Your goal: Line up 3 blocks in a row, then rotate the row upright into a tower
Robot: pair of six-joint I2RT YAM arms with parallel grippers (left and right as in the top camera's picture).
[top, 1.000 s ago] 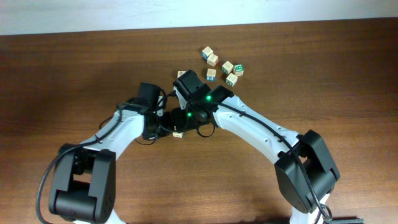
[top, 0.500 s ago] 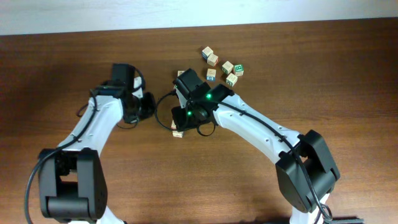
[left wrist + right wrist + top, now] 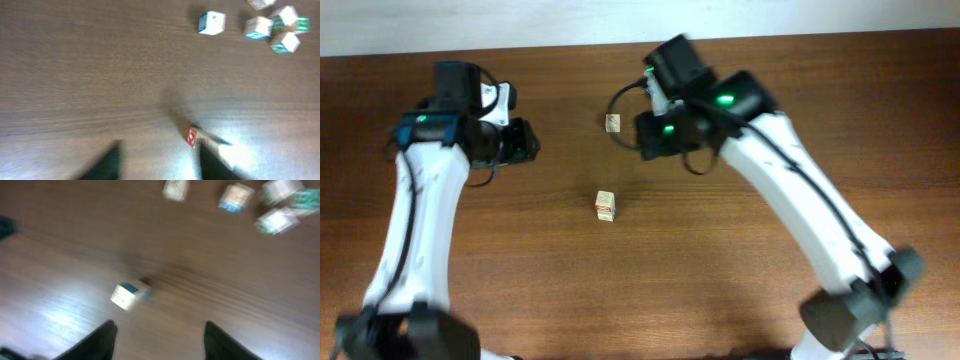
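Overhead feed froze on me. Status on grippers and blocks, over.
Left gripper open, empty. Right gripper open, empty. Red-faced block mid-table, clear of both grippers; second block beyond it. Nothing in the way.

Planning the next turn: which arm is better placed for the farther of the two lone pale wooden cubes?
Right, probably. The right gripper is open high above and a little to the side of that pale wooden cube; the left gripper is farther away.

Pale, matt wooden blocks (image 3: 606,205) on a dark wood-grain desk (image 3: 620,290) with a soft sheen, alongside smooth white plastic arm shells (image 3: 415,230) with matt black joints.
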